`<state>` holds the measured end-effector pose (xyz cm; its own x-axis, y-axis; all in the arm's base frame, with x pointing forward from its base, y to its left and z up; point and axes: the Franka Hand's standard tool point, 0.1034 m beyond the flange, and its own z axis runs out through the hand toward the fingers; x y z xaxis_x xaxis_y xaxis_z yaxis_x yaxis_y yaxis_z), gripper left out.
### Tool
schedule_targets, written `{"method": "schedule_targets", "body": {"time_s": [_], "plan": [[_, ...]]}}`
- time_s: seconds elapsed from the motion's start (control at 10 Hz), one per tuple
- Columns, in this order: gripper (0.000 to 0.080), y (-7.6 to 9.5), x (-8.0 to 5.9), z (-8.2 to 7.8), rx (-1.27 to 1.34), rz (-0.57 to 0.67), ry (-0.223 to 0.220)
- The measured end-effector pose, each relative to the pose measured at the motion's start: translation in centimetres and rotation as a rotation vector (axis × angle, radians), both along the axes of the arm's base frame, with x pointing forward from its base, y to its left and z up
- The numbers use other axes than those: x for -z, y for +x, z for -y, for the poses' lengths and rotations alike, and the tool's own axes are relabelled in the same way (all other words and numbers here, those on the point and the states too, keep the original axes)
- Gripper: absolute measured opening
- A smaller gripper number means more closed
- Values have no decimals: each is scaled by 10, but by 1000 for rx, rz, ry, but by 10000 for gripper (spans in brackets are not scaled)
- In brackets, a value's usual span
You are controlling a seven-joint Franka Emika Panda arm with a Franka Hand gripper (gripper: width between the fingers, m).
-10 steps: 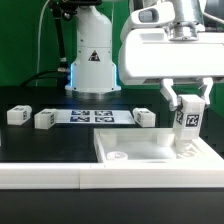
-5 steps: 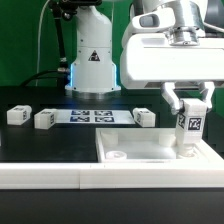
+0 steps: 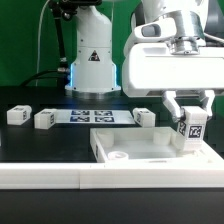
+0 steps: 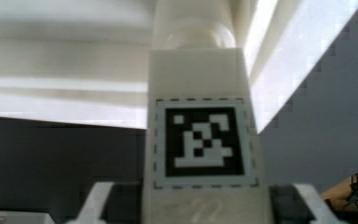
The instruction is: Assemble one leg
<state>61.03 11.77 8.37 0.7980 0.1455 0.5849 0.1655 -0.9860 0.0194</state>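
The tool [image 3: 191, 114] is clamped on the leg [image 3: 191, 136], one finger pressed against each side of the block's upper part, with the tag [image 3: 194, 128] facing the exterior camera. The leg hangs upright at the corner of the rimmed square panel [image 3: 150, 150] that lies on the exterior view's right. Its lower end is inside the rim's outline, but I cannot tell whether it touches the panel floor. In the wrist view the leg fills the middle, tag square-on, with pale panel surface behind it.

By its look the leg is light, rigid plastic with smooth faces – probably slippery, hardly fragile. The flat opposite sides above the tag seem the right place to hold it, since that leaves the foot free to seat. A slight twist in the grip would likely throw the foot off its seat.

The panel is the only tray-like thing here. Inside its rim I see small round sockets [image 3: 120, 156] near the corners, and otherwise only the leg's foot.

On the tabletop [image 3: 60, 135] a spare block [image 3: 145, 116] lies just behind the panel, with the marker board [image 3: 93, 115] beside it – two further blocks [image 3: 45, 119] lie well off from the panel
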Motion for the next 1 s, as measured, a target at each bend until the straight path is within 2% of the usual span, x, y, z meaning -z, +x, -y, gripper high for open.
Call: {"method": "schedule_targets", "body": {"time_s": [0.2,0.3,0.4,0.5,0.6,1.0], "plan": [[294,1,0,0,-1,-16,2],[379,-1,3,0,-2,-28,2],[513,-1,3,0,-2,-29,2],[513,-1,3,0,-2,-29,1],[624,-1,3,0,-2,-29,1],[648,0,1,2,-7,-43,-3]]}}
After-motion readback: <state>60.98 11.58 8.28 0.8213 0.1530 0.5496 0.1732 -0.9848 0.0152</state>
